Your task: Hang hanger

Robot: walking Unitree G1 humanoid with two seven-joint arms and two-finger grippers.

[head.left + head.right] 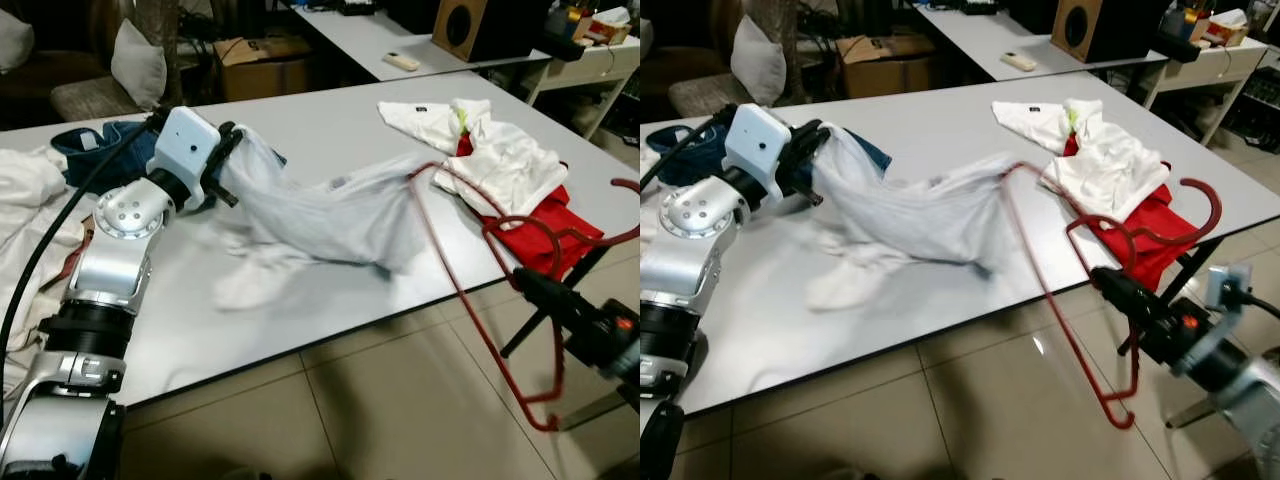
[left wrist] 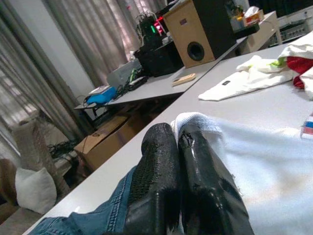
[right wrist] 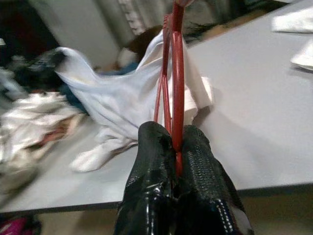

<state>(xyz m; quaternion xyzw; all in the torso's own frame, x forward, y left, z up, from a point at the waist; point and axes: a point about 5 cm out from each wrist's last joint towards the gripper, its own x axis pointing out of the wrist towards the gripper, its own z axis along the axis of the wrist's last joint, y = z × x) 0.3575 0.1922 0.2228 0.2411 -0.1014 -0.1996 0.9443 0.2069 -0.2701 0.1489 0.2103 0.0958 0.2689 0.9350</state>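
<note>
Across the grey table (image 1: 330,130), two grippers are stretching a white shirt (image 1: 320,215) between them, with a red hanger (image 1: 470,290) at its lower-right end.

Left gripper (image 1: 228,150), at centre left of the left eye view, is pinching a bunched edge of the soft, crumpled shirt, its textured black fingers (image 2: 156,186) pressing together on the cloth beside a strip of blue denim (image 2: 105,215). Right gripper (image 1: 1110,285), at lower right, is clamping the thin, glossy plastic hanger, whose long red bar is running up and left from the fingers into the shirt's end at frame centre, while its curved hook is arching at the far right edge. Behind it, a rumpled white-and-red pile (image 1: 510,175) is lying on the smooth tabletop, over the tiled floor (image 1: 400,400).
</note>
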